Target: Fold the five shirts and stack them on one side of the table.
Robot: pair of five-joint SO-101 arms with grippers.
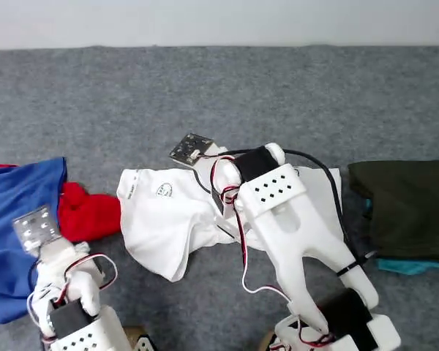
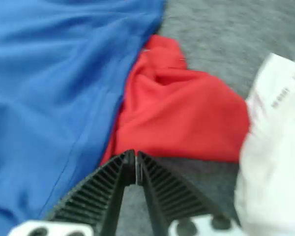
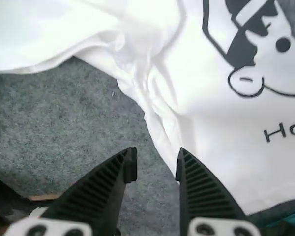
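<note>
A crumpled white shirt (image 1: 168,216) with a black printed figure (image 3: 250,54) lies mid-table. My right arm (image 1: 278,194) stretches over it. The right gripper (image 3: 156,164) is open just above the grey table, one finger (image 3: 194,177) at the shirt's edge and nothing between the two. A blue shirt (image 1: 22,197) is spread at the left with a bunched red shirt (image 1: 88,213) beside it. My left gripper (image 2: 135,160) is shut on nothing, hovering by the near edge of the red shirt (image 2: 182,113), between the blue shirt (image 2: 49,88) and the white shirt (image 2: 275,147).
At the right edge sits a stack with a folded dark green shirt (image 1: 406,201) on top and a teal one (image 1: 402,265) peeking out below. Bare grey table (image 1: 227,95) runs along the far side. The left arm's base (image 1: 73,318) stands at the front left.
</note>
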